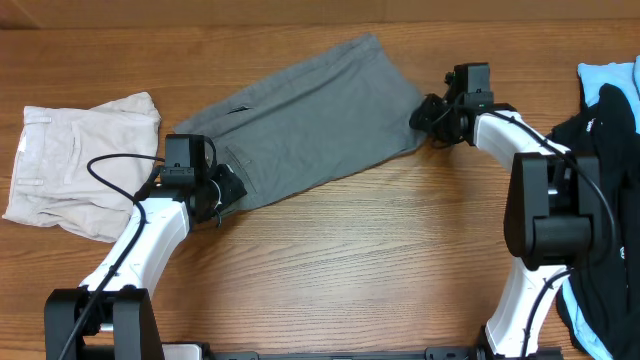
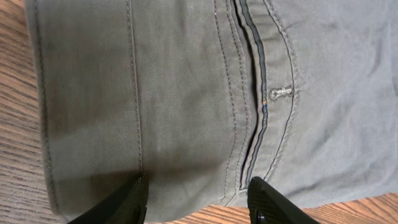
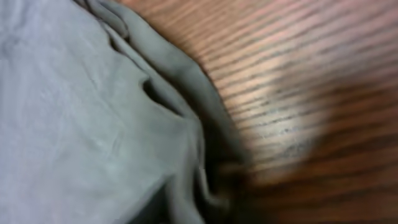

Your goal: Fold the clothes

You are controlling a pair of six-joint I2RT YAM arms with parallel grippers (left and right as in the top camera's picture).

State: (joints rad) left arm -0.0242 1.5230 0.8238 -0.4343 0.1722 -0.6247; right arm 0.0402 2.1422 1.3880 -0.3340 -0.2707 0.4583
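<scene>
Overhead, the grey shorts (image 1: 300, 120) lie flat on the wooden table (image 1: 380, 270), slanting from the waistband at lower left up to the leg hems at upper right. My left gripper (image 1: 222, 190) sits at the waistband corner, and my right gripper (image 1: 430, 115) is at the hem edge on the opposite end. In the left wrist view my two fingers (image 2: 127, 202) are spread wide over the cloth, with the waistband (image 2: 87, 93) on the left and the slit back pocket (image 2: 255, 106) running up the middle. The right wrist view is blurred. It shows rumpled grey fabric beside bare wood, and I cannot tell how my right fingers stand. Cream folded shorts (image 1: 80, 165) lie just beside the grey pair on the left. A black garment (image 1: 600, 150) and a light-blue garment (image 1: 605, 75) lie at the right edge.
</scene>
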